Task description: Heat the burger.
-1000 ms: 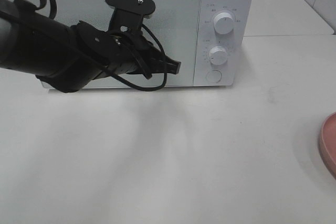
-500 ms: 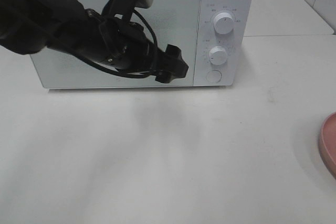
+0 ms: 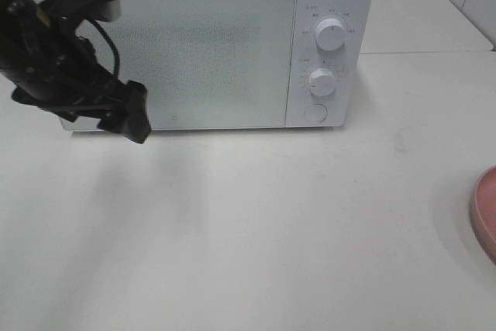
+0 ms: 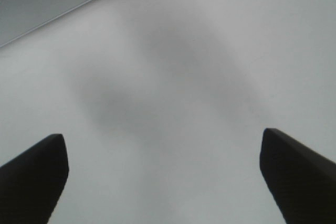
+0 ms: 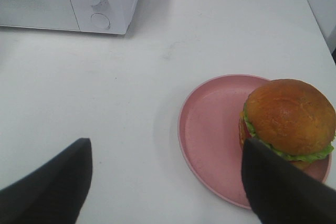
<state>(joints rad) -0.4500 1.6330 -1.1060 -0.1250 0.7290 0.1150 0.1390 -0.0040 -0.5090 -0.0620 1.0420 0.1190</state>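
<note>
White tabletop fills the high view, with a microwave [image 3: 194, 44] at the back, door shut, and the left gripper [image 3: 128, 118] low by its left corner. Should that arm swing, it could knock the microwave. Small marks ring the dials [image 3: 330, 35], too small to read.

From the left wrist, fingers [image 4: 31, 174] stand wide over bare table [image 4: 173, 77], holding nothing.

From the right wrist, the right gripper [image 5: 163, 182] is wide and empty; the burger [image 5: 289, 119] sits on a pink plate [image 5: 210, 135], near its edge, so a careless grab may tip it off. No brand shows.

Microwave [image 3: 194, 44] dial markings seemingly illegible
</note>
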